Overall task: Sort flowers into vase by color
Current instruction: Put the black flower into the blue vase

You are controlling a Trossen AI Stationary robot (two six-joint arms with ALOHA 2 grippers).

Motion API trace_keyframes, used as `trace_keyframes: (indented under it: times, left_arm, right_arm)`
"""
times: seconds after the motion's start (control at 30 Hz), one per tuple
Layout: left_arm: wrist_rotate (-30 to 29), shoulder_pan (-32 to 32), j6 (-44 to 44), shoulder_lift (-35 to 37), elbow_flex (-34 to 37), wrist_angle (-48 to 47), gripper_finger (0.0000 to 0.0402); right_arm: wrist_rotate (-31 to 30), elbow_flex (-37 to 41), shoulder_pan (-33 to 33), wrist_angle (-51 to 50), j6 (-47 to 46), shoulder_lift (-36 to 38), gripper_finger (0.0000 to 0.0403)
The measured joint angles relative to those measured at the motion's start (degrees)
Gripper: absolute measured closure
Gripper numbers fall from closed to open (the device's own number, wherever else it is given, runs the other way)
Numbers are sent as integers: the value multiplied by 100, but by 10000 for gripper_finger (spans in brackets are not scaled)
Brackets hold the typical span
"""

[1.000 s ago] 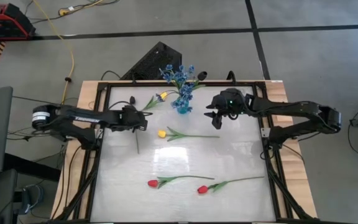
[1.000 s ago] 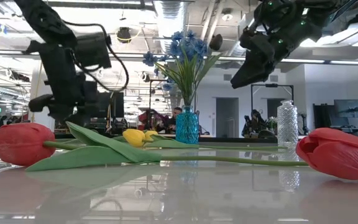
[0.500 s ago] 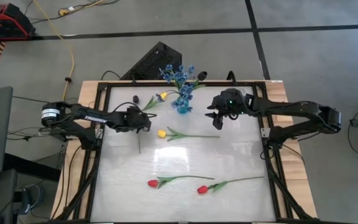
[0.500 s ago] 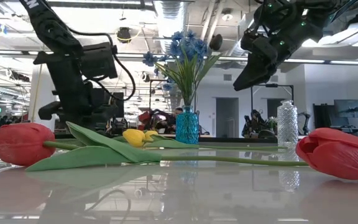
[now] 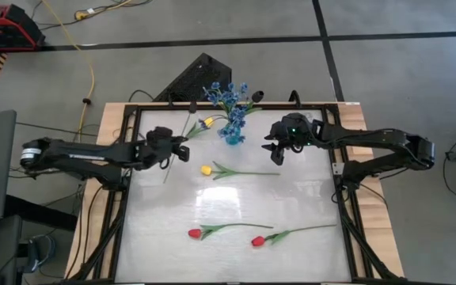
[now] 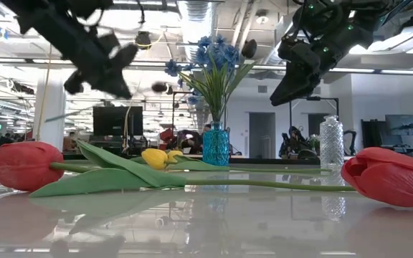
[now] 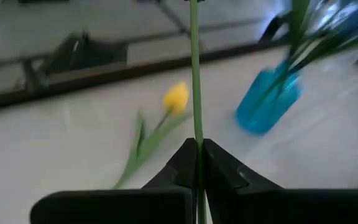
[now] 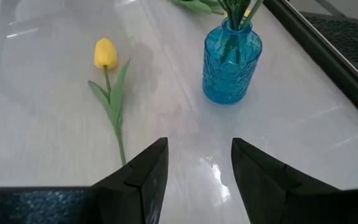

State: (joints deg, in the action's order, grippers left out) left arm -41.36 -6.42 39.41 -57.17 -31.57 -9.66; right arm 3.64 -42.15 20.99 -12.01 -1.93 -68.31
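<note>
Overhead, the left gripper (image 5: 182, 150) clamps a thin green stem (image 7: 195, 93) near the table's (image 5: 236, 253) far-left corner, its long axis running toward the far edge. The right gripper (image 5: 271, 150), jaws apart, hovers beside the blue vase (image 5: 232, 135) at the far edge

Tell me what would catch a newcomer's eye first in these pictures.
Probably the blue flowers standing in the blue vase at the table's far edge. Next, the left gripper pinching a thin green stem beside it, and the two red tulips lying near the front.
</note>
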Motion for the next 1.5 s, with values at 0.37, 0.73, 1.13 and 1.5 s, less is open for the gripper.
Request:
trace_keyframes:
  times: [0.37, 0.73, 1.13, 1.5]
  left_arm:
    - [218, 586, -1838, 363, -2, 2314, 400]
    - [3942, 910, -3480, 282, 1333, 7314, 400]
    - [3914, 1508, -3643, -1374, 848, 8532, 400]
    - [4101, 1517, -4047, -2326, -526, 8257, 400]
  right_arm:
    - [9, 0, -112, 17, -216, 0, 203]
    - [687, 2, -1320, 721, -153, -2, 203]
    - [669, 0, -2739, 4121, 715, -277, 203]
    - [377, -574, -2723, 5914, 758, -1787, 203]
